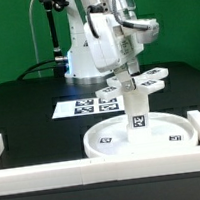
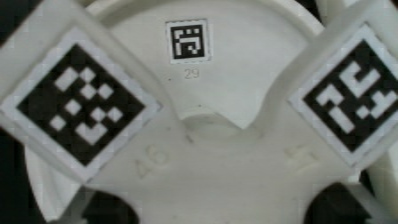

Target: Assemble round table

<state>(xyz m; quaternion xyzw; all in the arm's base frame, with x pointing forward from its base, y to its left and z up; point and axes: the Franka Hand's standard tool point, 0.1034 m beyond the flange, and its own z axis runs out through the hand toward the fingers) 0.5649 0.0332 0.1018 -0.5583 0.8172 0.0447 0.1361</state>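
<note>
The large rimmed disc (image 1: 113, 140) lies flat at the front of the table. The short cylindrical post (image 1: 138, 112) stands upright on its hub. The flat cross-shaped piece (image 1: 146, 81) sits on top of the post, its tagged arms spread out. My gripper (image 1: 125, 73) comes down from above and is shut on the cross-shaped piece. In the wrist view the cross-shaped piece (image 2: 205, 140) fills the picture between my dark fingertips (image 2: 111, 205). My gripper (image 2: 222, 208) holds its middle. The disc (image 2: 191, 25) with a tag shows beyond it. The post is hidden there.
Long white border rails (image 1: 56, 173) run along the front and the exterior view's right, close against the disc. The marker board (image 1: 81, 107) lies behind the disc on the black table. The robot's base (image 1: 83, 55) stands at the back.
</note>
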